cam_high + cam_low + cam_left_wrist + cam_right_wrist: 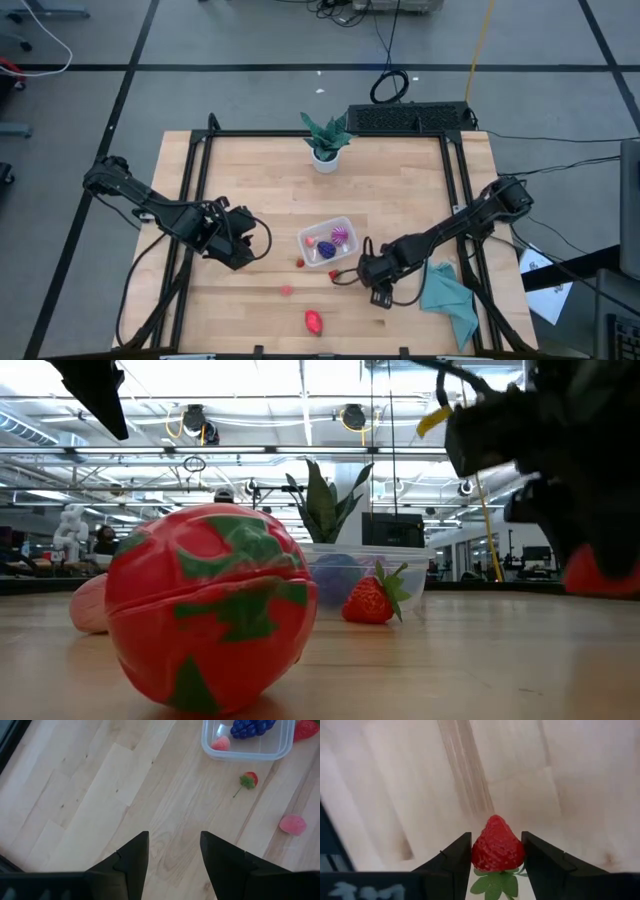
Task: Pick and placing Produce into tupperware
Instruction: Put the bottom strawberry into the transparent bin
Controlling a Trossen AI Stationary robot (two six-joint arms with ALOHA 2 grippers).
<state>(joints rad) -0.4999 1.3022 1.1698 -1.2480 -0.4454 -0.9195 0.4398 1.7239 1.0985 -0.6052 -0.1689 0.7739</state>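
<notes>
Tabletop [270, 190]: pale wood planks in a black frame, filling the middle of the high view.

Left arm [150, 205] comes in from the left edge. Its left gripper [172, 855] hangs over bare wood at left centre, fingers [132, 857] parted with nothing between them.

Right arm [460, 225] reaches in from the right edge toward lower centre. Right gripper [496, 857] sits just right of the container's lower right corner; its fingers [455, 857] are clamped on a red strawberry [497, 845], tip pointing away from the wrist, green leaves at the base.

Teal cloth [448, 298]: crumpled, lower right of the tabletop, beside the right gripper.

Potted plant [326, 140]: green leaves, white pot, top centre of the tabletop.

Clear container [307, 238]: rectangular, rounded corners, just right of centre. Inside it a purple fruit [343, 236], a darker purple one [327, 247] beside it, and a small pink piece [311, 240] near its left wall.

Loose fruit, high view: a large red piece [314, 322] with green markings near the bottom edge, centre; a pale pink piece [287, 291] above and left of it; a small strawberry [299, 263] just below the container's lower left corner. None of the three touch each other.
</notes>
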